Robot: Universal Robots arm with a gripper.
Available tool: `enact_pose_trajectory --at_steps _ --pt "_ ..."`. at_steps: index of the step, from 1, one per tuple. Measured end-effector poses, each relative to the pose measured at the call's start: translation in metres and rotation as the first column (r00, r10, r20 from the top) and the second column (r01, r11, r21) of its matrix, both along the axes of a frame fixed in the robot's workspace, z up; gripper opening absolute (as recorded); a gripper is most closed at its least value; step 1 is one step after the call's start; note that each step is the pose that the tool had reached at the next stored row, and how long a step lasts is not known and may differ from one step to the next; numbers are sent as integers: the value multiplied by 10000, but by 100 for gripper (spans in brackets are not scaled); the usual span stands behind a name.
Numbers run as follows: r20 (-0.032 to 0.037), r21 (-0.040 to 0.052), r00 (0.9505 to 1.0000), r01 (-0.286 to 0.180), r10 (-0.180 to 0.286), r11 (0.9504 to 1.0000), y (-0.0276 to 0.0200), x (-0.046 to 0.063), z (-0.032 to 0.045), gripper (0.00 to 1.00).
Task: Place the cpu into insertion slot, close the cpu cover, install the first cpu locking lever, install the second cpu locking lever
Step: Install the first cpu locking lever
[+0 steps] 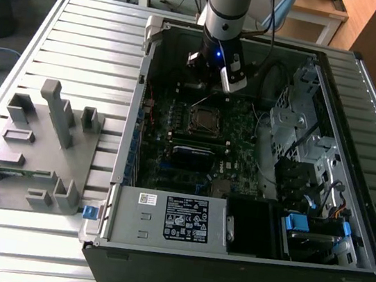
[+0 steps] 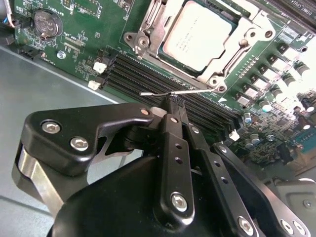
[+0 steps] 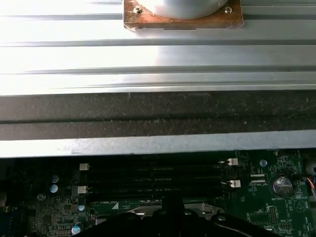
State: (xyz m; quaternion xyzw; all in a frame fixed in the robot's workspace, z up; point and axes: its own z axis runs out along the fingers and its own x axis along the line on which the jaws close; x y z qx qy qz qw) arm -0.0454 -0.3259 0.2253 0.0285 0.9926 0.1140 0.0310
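Pushing a locking lever [image 2: 197, 90], your gripper [image 2: 171, 101] is narrow | cpu [image 2: 197, 37] seated, cpu cover [image 2: 242, 34] looks down | lever latching not yet done.

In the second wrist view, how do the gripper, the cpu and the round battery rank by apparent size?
1. gripper, shut, tips against the locking lever; nearness to the camera enlarges it.
2. cpu.
3. round battery.
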Motion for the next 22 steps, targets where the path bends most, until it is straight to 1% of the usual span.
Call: enact_pose_trajectory --at_steps 6,22 --pt "0 0 10000 1 -1 10000 0 0 -51 11" --pt "0 1 10000 1 -1 10000 0 5 -89 11"
